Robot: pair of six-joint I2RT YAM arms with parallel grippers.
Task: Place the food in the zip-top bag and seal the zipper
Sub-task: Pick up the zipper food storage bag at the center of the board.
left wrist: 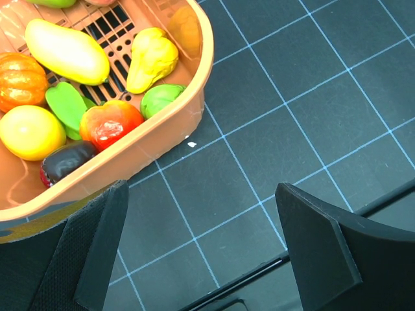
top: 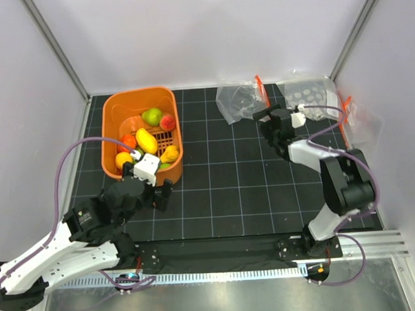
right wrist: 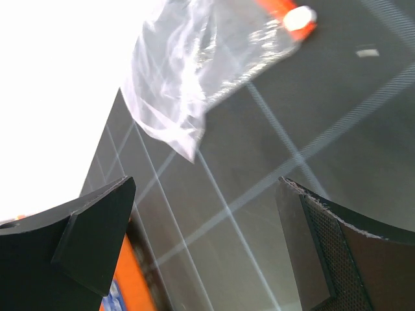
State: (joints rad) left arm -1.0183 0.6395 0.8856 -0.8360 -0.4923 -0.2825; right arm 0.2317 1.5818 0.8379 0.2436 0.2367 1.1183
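While both arms hang with nothing gripped, the task looks barely begun, and the step in hand is reaching for the bag with the right claw. Nearest, the left claw point(left wrist: 201, 197) is spread and empty over bare worktop point(left wrist: 298, 110), just outside the near wall of the basket point(left wrist: 165, 139). All the food point(left wrist: 107, 123) lies in that basket, ahead of this claw and to its left. Farther off, the right claw point(right wrist: 206, 191) is likewise spread wide and pinches nothing. The bag point(right wrist: 178, 71) lies just beyond its tips, untouched, with the zipper point(right wrist: 277, 6) toward the claw's right finger. Next, I judge, the left claw must clear the rim and come down on one fruit, while the right pinches the bag's mouth to hold it open.
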